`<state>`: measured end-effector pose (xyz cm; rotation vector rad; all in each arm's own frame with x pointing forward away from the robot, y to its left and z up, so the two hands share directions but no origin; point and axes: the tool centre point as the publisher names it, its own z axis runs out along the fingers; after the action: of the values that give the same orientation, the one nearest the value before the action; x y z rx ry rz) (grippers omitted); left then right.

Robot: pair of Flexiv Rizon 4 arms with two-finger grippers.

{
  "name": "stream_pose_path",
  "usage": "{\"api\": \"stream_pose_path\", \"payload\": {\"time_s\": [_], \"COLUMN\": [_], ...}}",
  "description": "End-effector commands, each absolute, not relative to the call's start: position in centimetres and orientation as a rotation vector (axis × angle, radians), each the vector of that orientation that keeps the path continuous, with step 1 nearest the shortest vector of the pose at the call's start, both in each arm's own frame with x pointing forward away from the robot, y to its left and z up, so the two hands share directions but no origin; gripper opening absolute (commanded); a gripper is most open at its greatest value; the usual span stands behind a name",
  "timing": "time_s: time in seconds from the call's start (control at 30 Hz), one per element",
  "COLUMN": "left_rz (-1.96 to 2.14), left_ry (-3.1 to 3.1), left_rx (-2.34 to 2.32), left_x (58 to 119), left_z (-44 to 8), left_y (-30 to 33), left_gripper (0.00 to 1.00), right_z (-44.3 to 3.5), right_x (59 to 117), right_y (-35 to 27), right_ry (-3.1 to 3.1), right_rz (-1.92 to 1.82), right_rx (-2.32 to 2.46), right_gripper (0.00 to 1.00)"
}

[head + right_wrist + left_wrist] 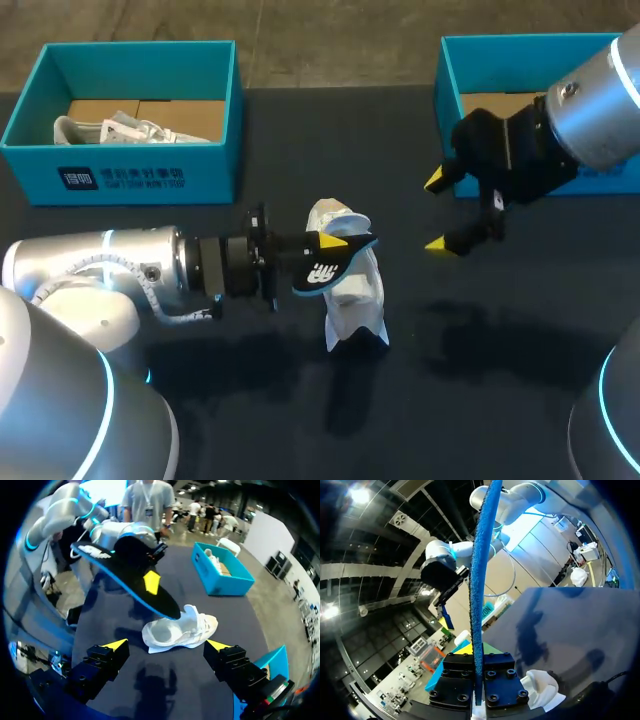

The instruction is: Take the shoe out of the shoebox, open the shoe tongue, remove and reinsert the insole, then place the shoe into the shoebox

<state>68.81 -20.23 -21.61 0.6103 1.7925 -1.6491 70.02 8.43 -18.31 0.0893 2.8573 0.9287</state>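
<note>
The left gripper (335,243) is closed on the dark, blue-edged insole (322,270) and holds it just over the white shoe (358,300), which rests on the black table (300,140) between the left shoebox (140,175) and the right shoebox (447,70) — probably so that the insole can go back into the opening. The right gripper (438,212) hangs empty near the right shoebox, with its fingers wide apart — so nothing steadies the shoe. The left shoebox, with another white shoe (125,130) inside, stands well apart and is not in the way.
</note>
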Motion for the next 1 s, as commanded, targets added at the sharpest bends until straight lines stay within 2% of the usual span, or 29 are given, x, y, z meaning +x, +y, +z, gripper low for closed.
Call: {"api": "stream_pose_path", "payload": {"time_s": [0.03,0.47,0.6,1.0], "left_rz": [-1.645,-1.647,-1.659,-1.685], "left_ry": [1.797,1.811,1.809,1.822], "left_rx": [0.597,0.559,0.536,0.495], "left_x": [68.6,69.2,69.2,68.9], "left_z": [-22.0,-24.2,-24.9,-25.7], "left_y": [-20.5,-20.1,-20.1,-20.0], "left_gripper": [0.00,0.00,0.00,0.00], "right_z": [-19.3,-19.3,-20.7,-24.1], "right_x": [69.6,69.6,70.8,71.3], "right_y": [8.1,8.1,9.1,8.5], "right_ry": [2.880,2.880,2.861,2.893], "right_rz": [0.894,0.894,0.783,0.679], "right_rx": [0.096,0.096,-0.116,-0.188], "right_gripper": [1.00,1.00,1.00,1.00]}}
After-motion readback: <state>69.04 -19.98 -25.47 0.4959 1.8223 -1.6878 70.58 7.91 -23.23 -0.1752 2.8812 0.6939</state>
